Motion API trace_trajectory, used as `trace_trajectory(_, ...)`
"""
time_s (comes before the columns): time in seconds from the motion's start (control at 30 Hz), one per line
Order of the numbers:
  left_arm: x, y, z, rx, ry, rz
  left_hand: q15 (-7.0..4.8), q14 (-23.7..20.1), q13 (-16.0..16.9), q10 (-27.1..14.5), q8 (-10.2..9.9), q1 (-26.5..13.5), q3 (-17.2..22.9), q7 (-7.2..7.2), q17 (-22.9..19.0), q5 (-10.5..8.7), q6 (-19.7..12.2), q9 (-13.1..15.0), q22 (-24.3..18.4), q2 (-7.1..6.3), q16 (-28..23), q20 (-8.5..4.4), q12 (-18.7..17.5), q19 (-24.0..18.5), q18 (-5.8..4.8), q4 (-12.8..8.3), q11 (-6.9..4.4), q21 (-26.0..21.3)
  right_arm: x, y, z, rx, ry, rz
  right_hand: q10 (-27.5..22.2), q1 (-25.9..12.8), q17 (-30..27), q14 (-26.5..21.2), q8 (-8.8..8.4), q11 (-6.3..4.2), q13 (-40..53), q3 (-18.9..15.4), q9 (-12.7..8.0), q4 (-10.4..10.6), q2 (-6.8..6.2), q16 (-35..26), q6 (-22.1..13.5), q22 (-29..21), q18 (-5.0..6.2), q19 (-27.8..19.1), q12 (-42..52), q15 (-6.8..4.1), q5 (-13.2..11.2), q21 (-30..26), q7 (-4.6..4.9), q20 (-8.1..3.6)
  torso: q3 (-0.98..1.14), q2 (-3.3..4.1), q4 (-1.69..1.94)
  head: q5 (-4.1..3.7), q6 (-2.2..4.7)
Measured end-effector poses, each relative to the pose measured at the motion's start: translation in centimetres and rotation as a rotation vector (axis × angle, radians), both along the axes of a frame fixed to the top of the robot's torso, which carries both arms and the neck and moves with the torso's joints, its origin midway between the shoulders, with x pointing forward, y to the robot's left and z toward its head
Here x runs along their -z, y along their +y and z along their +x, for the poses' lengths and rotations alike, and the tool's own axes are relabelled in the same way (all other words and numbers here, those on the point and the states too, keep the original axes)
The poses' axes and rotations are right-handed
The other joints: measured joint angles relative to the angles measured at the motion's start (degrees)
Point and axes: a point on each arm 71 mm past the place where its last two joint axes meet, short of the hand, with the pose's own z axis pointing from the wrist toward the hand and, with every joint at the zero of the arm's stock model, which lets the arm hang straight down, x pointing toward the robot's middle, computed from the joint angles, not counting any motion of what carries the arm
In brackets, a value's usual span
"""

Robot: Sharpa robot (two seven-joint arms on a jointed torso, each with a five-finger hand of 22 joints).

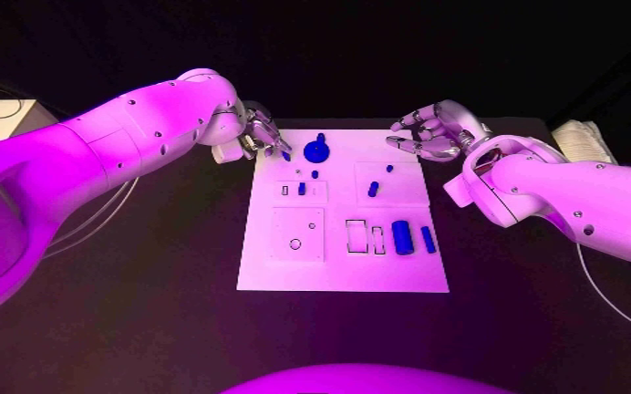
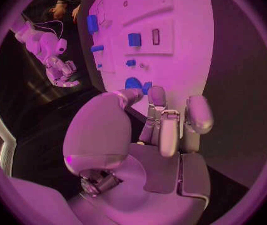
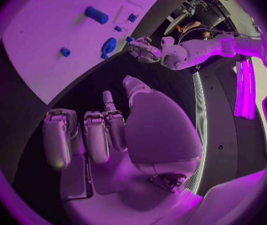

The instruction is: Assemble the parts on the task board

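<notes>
- The white rectangular task board (image 1: 339,266) lies mid-table; small blue plastic parts sit on it.
- The left hand (image 1: 259,136) hovers at the board's far-left corner, seemingly pinching a small blue piece (image 1: 285,154); the grip is unclear.
- The large blue round-headed part (image 1: 317,150) lies just beside it, toward the board's middle.
- The right hand (image 1: 428,135), fingers curled and empty, waits off the far-right corner, farther away.

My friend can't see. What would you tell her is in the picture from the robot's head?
A white task board lies on a black table with small blue parts on it. The left hand holds a small blue piece at the board's far left corner, while the right hand hovers empty by the far right corner.
</notes>
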Motion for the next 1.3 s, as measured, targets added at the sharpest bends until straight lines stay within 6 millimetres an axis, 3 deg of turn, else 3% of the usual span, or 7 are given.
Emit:
trace_trajectory(0.3,-0.5,0.3,-1.9,0.013,-0.043,-0.05,-0.42,0.0,2.4,3.3,0.0,-1.1,0.0,-0.63,0.0,3.69,1.8,-1.0,2.5,-1.11,0.8,-0.6,0.6,1.8,0.0,0.0,-0.97,1.5,0.0,-0.3,0.0,0.006,0.0,-0.001,0.0,0.0,0.0,0.0,0.0,0.0,0.0,0.0,0.0,0.0,0.0,0.0,0.0,0.0,0.0,0.0,0.0,0.0,0.0,0.0,0.0,0.0,0.01,-0.34,0.26,-0.24,-0.3)
trace_trajectory(0.4,-0.7,0.2,-2.6,0.022,-0.058,-0.063,-0.62,0.2,2.8,3.4,-0.2,-1.2,0.0,-0.61,0.0,4.29,2.2,-1.1,2.9,-1.16,0.9,-0.73,0.6,2.3,-0.9,0.0,-1.07,1.8,0.0,-0.4,0.0,0.007,0.0,-0.002,0.0,0.0,0.0,0.0,0.0,0.0,0.0,0.0,0.0,0.0,0.0,0.0,0.0,0.0,0.0,0.0,0.0,0.0,0.0,0.0,0.0,0.0,-0.01,-0.42,0.28,-0.2,-0.41)
trace_trajectory(0.9,0.1,-0.3,-4.9,0.074,-0.081,-0.036,-0.81,0.0,3.2,4.1,-0.3,-1.5,0.0,-0.81,0.0,4.62,2.4,-1.1,3.4,-1.46,1.0,-0.7,0.5,2.3,-0.9,0.0,-1.18,2.0,0.0,-0.6,0.0,0.011,0.0,-0.002,0.0,0.0,0.0,0.0,0.0,0.0,0.0,0.0,0.0,0.0,0.0,0.0,0.0,0.0,0.0,0.0,0.0,0.0,0.2,0.0,0.0,0.0,-0.06,-0.38,0.38,0.45,-1.05)
trace_trajectory(1.3,1.5,-1.0,-5.4,0.119,-0.04,0.016,-0.81,0.0,3.1,4.1,-0.3,-1.6,0.0,-0.81,0.0,4.95,2.4,-1.3,3.4,-1.53,1.0,-0.91,0.5,2.5,-0.9,0.0,-1.18,2.2,0.0,-0.6,0.0,0.009,0.0,-0.002,0.0,0.0,0.0,0.0,0.0,0.0,0.0,0.0,0.0,0.0,0.0,0.0,0.0,0.0,0.0,0.0,0.0,0.0,0.2,0.0,0.0,0.0,-0.05,-0.25,0.18,0.75,-1.47)
